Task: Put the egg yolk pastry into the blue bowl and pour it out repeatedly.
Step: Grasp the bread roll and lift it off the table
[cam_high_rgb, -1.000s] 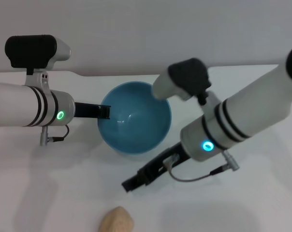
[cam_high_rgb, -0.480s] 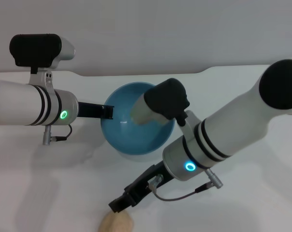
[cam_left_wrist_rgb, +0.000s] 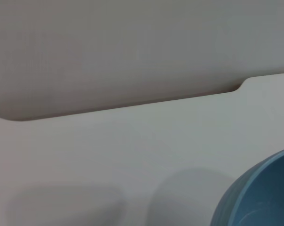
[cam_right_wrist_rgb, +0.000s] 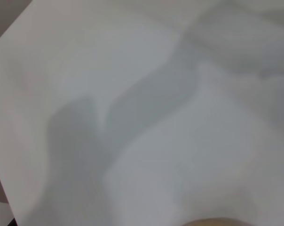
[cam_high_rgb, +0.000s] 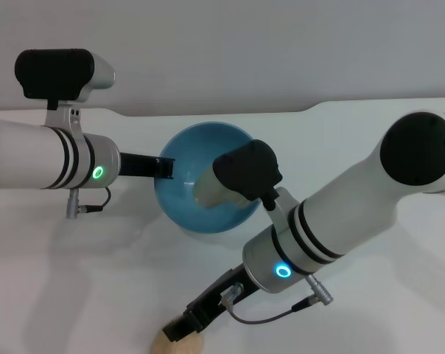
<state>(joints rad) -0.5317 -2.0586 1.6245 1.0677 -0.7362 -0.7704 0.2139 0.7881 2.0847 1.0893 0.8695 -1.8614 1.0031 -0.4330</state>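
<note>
The blue bowl (cam_high_rgb: 200,173) stands on the white table at the middle. My right arm's wrist partly covers it. My left gripper (cam_high_rgb: 164,169) is shut on the bowl's left rim. The bowl's edge also shows in the left wrist view (cam_left_wrist_rgb: 259,197). The inside of the bowl that I can see holds nothing. The egg yolk pastry (cam_high_rgb: 169,345), a pale tan lump, lies at the near edge of the table, mostly cut off by the frame. My right gripper (cam_high_rgb: 181,329) is right over the pastry, touching or almost touching its top. A sliver of the pastry shows in the right wrist view (cam_right_wrist_rgb: 212,222).
The white table (cam_high_rgb: 399,295) ends at a grey wall behind the bowl, with a step in its back edge at the right (cam_high_rgb: 311,109). My right forearm (cam_high_rgb: 333,221) slants across the space between the bowl and the pastry.
My right arm has swung down and toward the near edge, and its gripper went from the mid-table to the pastry. The left gripper and bowl shifted slightly right.
</note>
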